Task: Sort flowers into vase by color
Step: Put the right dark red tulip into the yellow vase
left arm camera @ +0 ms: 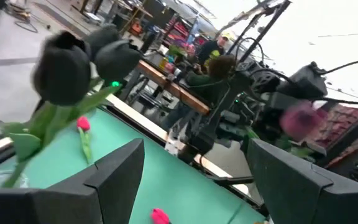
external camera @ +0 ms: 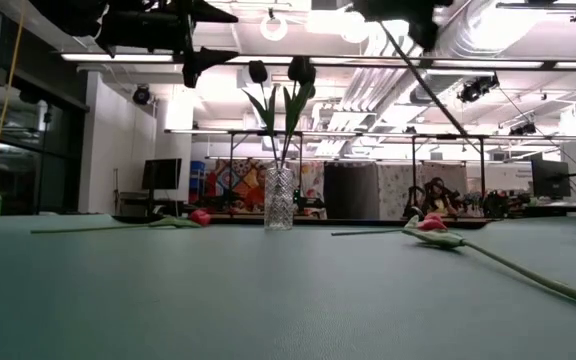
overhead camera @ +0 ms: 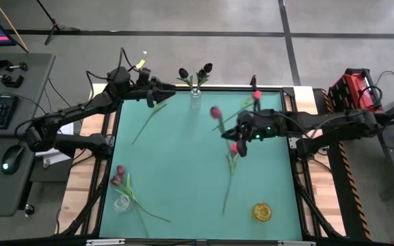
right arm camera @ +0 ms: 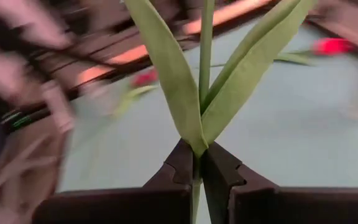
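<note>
A clear glass vase (overhead camera: 195, 100) at the far edge holds three black tulips (overhead camera: 193, 72) upright. My left gripper (overhead camera: 161, 93) hovers open just left of them; the black heads (left arm camera: 73, 62) show at the upper left of its wrist view. My right gripper (overhead camera: 231, 131), over the table's middle right, is shut on a pink tulip (overhead camera: 215, 111). A red tulip (overhead camera: 256, 94) lies near the far edge and another red-pink tulip (overhead camera: 234, 147) lies below the right gripper. A long green stem (overhead camera: 149, 123) lies at far left. Two maroon tulips (overhead camera: 118, 176) sit at a small clear vase (overhead camera: 122, 202). My right gripper pinches the pink tulip's green stem (right arm camera: 199, 148) between its two fingertips (right arm camera: 180, 163), right where the long leaves fork off. The fingers reach in from the table's right and lie across the stem. The flower is lifted clear of the table.
A round yellow holder (overhead camera: 262, 212) stands near the near right corner. The teal mat (overhead camera: 183, 164) is open in the middle. The black-tulip vase (external camera: 279, 198) stands upright between both grippers. A desk with keyboard and mouse lies beyond the left edge, red equipment beyond the right.
</note>
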